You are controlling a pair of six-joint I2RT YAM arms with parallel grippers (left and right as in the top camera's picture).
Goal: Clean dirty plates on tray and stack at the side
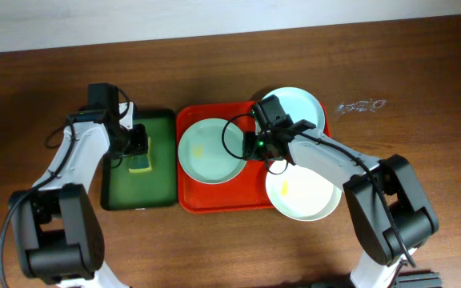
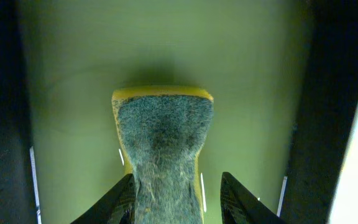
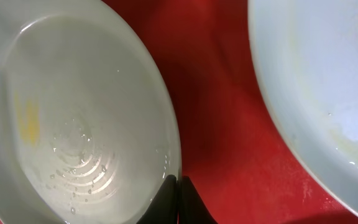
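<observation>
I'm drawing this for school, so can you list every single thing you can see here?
table: one, brown wood, under everything
red tray: one, red, table's middle
green tray: one, dark green, left of red tray
plates: three, whitish with yellow smears, on red tray, two overhanging its rim
sponge: one, yellow with grey top, on green tray
scuff: one, white, table's back right
arms: two, black and white, either side
left claw: one, black, above sponge
right claw: one, black, shut by rim of left plate

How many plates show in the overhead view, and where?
3. The left plate lies inside the red tray; the far-right plate overhangs its far right corner; the near-right plate overhangs its near right corner. Others stacked underneath could be hidden.
</observation>
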